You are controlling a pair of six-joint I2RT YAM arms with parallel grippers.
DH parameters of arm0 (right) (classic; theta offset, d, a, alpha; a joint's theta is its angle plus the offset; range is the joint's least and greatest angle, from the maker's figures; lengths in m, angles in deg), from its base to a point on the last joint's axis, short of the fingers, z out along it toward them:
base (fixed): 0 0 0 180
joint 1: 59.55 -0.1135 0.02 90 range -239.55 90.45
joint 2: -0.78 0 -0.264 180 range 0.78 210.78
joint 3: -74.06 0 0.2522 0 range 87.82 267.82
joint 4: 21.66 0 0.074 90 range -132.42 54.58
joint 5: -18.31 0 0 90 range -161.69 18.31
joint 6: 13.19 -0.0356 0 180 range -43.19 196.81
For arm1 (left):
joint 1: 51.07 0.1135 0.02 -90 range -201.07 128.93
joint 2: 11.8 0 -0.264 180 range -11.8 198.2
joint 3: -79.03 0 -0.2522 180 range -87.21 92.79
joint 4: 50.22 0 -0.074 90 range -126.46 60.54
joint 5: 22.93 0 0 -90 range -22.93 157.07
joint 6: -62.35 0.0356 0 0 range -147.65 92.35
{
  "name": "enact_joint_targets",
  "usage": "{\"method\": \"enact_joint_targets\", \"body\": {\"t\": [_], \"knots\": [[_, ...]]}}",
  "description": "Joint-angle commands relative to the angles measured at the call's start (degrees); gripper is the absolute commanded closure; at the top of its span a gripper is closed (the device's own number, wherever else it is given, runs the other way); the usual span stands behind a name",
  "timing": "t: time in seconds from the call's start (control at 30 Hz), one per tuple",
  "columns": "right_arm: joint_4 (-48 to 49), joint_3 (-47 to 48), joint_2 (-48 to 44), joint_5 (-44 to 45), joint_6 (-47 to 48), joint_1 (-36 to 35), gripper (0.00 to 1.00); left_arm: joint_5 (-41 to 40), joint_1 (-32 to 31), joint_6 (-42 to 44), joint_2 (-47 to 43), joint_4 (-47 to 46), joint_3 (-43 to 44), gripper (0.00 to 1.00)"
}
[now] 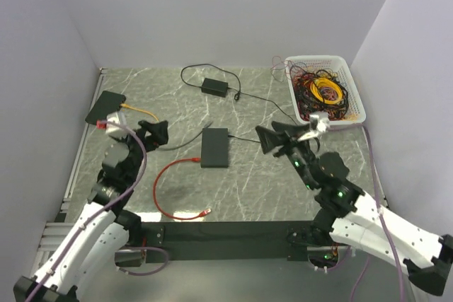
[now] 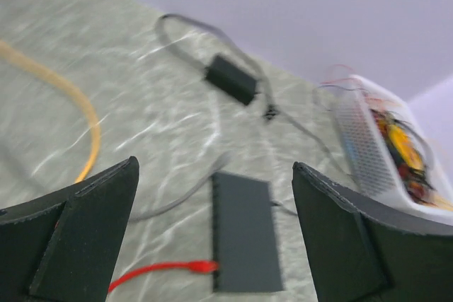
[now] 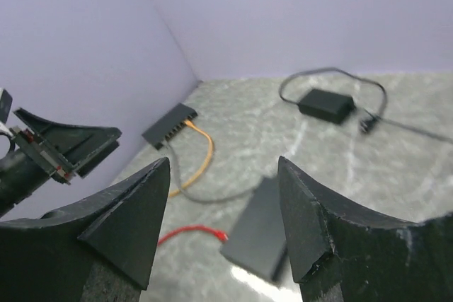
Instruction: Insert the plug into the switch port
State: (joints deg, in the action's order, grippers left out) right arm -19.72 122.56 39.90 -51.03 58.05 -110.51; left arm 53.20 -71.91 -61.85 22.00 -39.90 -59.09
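Note:
The dark grey switch (image 1: 214, 148) lies flat at the table's middle. A red cable (image 1: 161, 182) loops in front of it. Its red plug (image 2: 195, 266) meets the switch's (image 2: 244, 231) left side, at the port row; how deep it sits I cannot tell. The cable's other plug (image 1: 205, 211) lies loose near the front edge. My left gripper (image 1: 154, 132) hovers left of the switch, open and empty, with the switch framed between its fingers (image 2: 85, 231). My right gripper (image 1: 274, 134) hangs to the switch's right, also open and empty; the switch (image 3: 263, 228) and plug (image 3: 219, 235) show below it.
A second black switch (image 1: 105, 107) with an orange cable (image 1: 141, 112) sits at the far left. A black power adapter (image 1: 214, 87) and its lead lie at the back. A white basket (image 1: 357, 93) full of cables stands at the back right. A grey cable (image 1: 177, 143) runs left from the middle switch.

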Motion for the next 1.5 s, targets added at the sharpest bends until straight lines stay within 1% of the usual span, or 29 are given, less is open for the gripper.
{"method": "enact_joint_targets", "body": {"t": [0.0, 0.03, 0.1, 0.13, 0.17, 0.23, 0.27, 0.3, 0.33, 0.4, 0.43, 0.47, 0.5, 0.53, 0.57, 0.6, 0.63, 0.73, 0.8, 0.83, 0.87, 0.97, 1.03, 1.1, 1.17, 1.3, 1.37, 1.43, 1.47], "knots": [[-8.4, -5.99, -8.31, 4.03, -2.23, -0.37, 0.31, -10.03, 0.01, -3.86, -4.7, 1.44, -7.45, 0.04], [-11.37, -6.96, -9.83, 4.55, -2.68, -0.46, 0.31, -12.39, 0.01, -3.69, -6.45, 0.55, -9.99, 0.05], [-14.2, -7.32, -13.43, 4.38, -3.73, -0.46, 0.31, -16.08, -0.08, -4.29, -7.52, -0.25, -11.59, 0.05], [-15.25, -7.49, -14.49, 4.21, -4.0, -0.54, 0.31, -19.23, 0.01, -5.08, -7.87, 1.14, -11.94, 0.05], [-17.61, -7.76, -16.33, 4.03, -4.17, -0.46, 0.31, -25.71, 0.01, -5.7, -7.61, 1.77, -12.56, 0.05], [-19.39, -8.02, -18.19, 4.21, -4.44, -0.54, 0.31, -33.73, 0.01, -7.63, -5.52, 2.12, -13.26, 0.06], [-20.61, -8.37, -19.67, 4.21, -4.61, -0.54, 0.31, -38.81, 0.01, -6.86, -4.37, -1.01, -15.01, 0.05], [-21.15, -8.55, -20.47, 4.12, -4.53, -0.54, 0.31, -39.82, 0.1, -6.07, -3.49, 0.79, -14.15, 0.04], [-21.59, -8.9, -21.09, 3.86, -4.44, -0.46, 0.31, -39.57, 0.1, -3.27, -1.83, -2.94, -14.67, 0.07], [-22.12, -9.08, -22.67, 3.59, -4.53, -0.54, 0.31, -40.62, 0.19, 3.23, 0.2, -10.85, -15.98, 0.08], [-22.21, -9.16, -23.11, 3.51, -4.53, -0.54, 0.31, -41.76, 0.1, 5.43, 2.56, -13.93, -16.86, 0.07], [-22.38, -9.08, -23.64, 3.59, -4.44, -0.54, 0.31, -42.98, 0.1, 9.37, 4.06, -22.14, -19.83, 0.05], [-22.56, -9.08, -23.82, 4.38, -4.79, -0.54, 0.31, -44.65, 0.19, 10.63, 5.82, -25.96, -21.51, 0.02], [-22.65, -8.99, -23.91, 4.56, -4.88, -0.46, 0.31, -44.93, 0.19, 11.16, 9.75, -29.22, -23.09, 0.0], [-22.73, -8.9, -23.91, 4.65, -4.7, -0.54, 0.31, -45.71, 0.53, 13.34, 11.44, -35.69, -24.07, 0.01], [-22.74, -8.73, -23.73, 4.73, -4.7, -0.54, 0.31, -42.15, 0.54, 10.93, 12.16, -28.01, -22.07, 0.0], [-22.74, -8.55, -23.56, 4.04, -4.44, -0.54, 0.31, -41.34, 0.8, 12.82, 13.91, -31.59, -21.62, 0.01], [-21.95, -8.2, -22.07, 4.81, -3.56, -0.54, 0.3, -34.93, 1.15, 17.39, 16.63, -37.15, -22.31, 0.0], [-21.95, -7.85, -20.49, 6.66, -3.39, -0.54, 0.24, -32.81, 2.2, 20.3, 18.48, -43.45, -23.37, 0.01], [-21.42, -7.93, -19.87, 7.36, -2.78, -0.54, 0.18, -29.5, 2.82, 21.18, 20.67, -48.1, -23.63, 0.01], [-20.11, -7.85, -18.73, 8.15, -1.9, -0.46, 0.13, -28.07, 3.61, 22.58, 22.0, -50.41, -23.55, 0.01], [-17.47, -7.41, -15.23, 10.7, 2.14, -0.46, 0.1, -21.41, 6.6, 23.29, 28.06, -49.21, -19.34, 0.01], [-15.89, -7.67, -12.85, 10.45, 5.48, -0.46, 0.09, -19.71, 7.74, 24.08, 32.0, -51.12, -17.41, 0.0], [-11.76, -7.76, -8.81, 14.21, 5.58, -0.11, 0.08, -17.78, 8.97, 24.44, 34.04, -52.8, -16.7, 0.01], [-8.61, -7.76, -5.39, 15.02, 6.37, 0.94, 0.07, -16.02, 10.02, 24.26, 36.33, -52.98, -15.2, 0.01], [-5.78, -6.88, -0.19, 14.49, 8.65, 7.87, 0.08, -10.14, 12.22, 25.23, 39.67, -54.38, -13.27, 0.01], [-3.16, -7.05, 2.88, 14.22, 9.97, 13.06, 0.08, -9.69, 13.36, 24.45, 41.08, -54.57, -12.22, 0.01], [-1.3, -8.19, 4.91, 15.98, 9.8, 16.05, 0.04, -8.64, 15.21, 23.48, 41.96, -54.3, -11.42, 0.0], [0.54, -8.63, 6.75, 15.9, 9.97, 19.03, 0.01, -7.76, 15.82, 22.95, 42.39, -55.43, -12.12, 0.01]]}}
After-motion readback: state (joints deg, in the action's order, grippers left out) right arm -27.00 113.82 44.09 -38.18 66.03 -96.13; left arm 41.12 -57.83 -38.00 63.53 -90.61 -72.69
